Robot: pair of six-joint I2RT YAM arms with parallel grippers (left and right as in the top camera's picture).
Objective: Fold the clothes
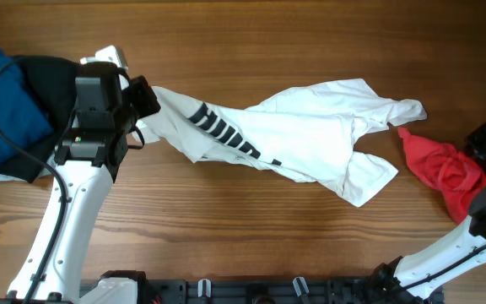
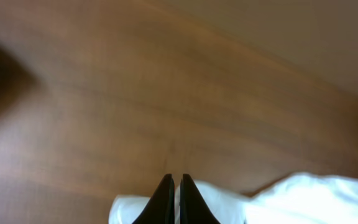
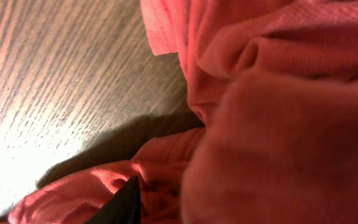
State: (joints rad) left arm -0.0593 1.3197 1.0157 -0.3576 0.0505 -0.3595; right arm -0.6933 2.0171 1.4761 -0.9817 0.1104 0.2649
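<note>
The white T-shirt (image 1: 302,135) with black lettering lies stretched and crumpled across the middle of the wooden table (image 1: 226,219). My left gripper (image 1: 148,98) holds its left end. In the left wrist view this gripper (image 2: 174,178) has its two dark fingers pressed together over the white T-shirt (image 2: 303,199), a sliver of white between them. The red garment (image 1: 437,165) is bunched at the right, with my right gripper (image 1: 479,145) at its right edge. Red cloth (image 3: 278,93) covers the right and bottom of the right wrist view, and only one dark fingertip (image 3: 128,200) shows; the other is buried in the folds.
A pile of blue and black clothing (image 1: 2,105) sits at the far left, partly under my left arm (image 1: 83,169). A black rail (image 1: 226,291) runs along the front edge. My right arm (image 1: 445,249) comes in from the bottom right.
</note>
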